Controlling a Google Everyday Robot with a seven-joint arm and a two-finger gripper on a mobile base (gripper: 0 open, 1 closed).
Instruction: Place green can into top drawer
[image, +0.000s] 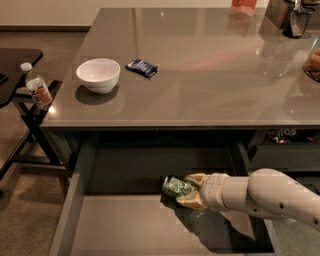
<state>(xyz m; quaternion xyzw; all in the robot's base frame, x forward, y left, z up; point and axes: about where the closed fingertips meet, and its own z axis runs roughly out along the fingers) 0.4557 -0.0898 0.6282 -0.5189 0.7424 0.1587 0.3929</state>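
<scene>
While the white robot arm (265, 195) reaches in from the lower right of the frame, its tan two-finger gripper (187, 190) is opening around the small green mottled metal can (175, 186), releasing it on its side over the back of the wide dark grey top drawer (125, 225), low and centre. Upper left, a white bowl (98, 75) and a dark blue packet (142, 68) sit on the glossy grey table (210, 85).

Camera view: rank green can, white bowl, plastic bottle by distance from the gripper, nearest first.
1. green can: between the opening gripper fingers, inside the top drawer.
2. white bowl: on the table, left.
3. plastic bottle: off the table, far left.
</scene>
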